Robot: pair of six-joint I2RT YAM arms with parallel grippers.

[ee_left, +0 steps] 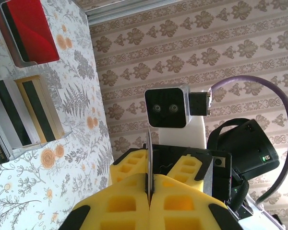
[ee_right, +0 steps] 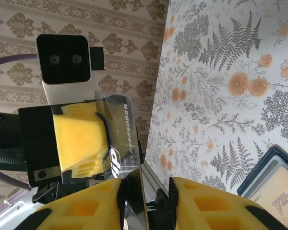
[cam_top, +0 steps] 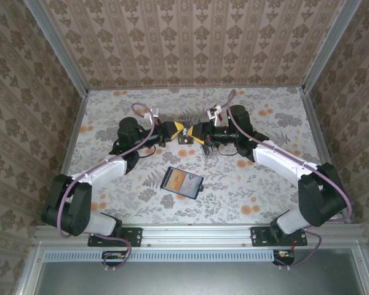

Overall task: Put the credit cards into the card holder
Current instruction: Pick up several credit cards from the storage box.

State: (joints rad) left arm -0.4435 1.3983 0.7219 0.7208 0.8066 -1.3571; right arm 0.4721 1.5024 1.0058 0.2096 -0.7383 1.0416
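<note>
Rack (ee_left: 24, 110) on table (cam_top: 264, 184) near pincers; holder (cam_top: 182, 182) lies open, nearer the bases. Left pincer (ee_left: 149, 189) clamps card (ee_left: 148, 153) edge-on; right pincer (ee_right: 146, 191) jaws stand apart around it.

This is a robot test cell in a lab, dressed up to look homely. Damask wallpaper (cam_top: 190, 37) covers three upright panels held between bare aluminium posts (cam_top: 57, 49), so it reads as a booth. The table (cam_top: 264, 190) wears a fern-and-flower print. Along its near edge runs an aluminium rail (cam_top: 197, 233) with a left arm (cam_top: 104, 169) and a right arm (cam_top: 277, 161) bolted to it, purple cables (cam_top: 60, 211) looping along them.
</note>
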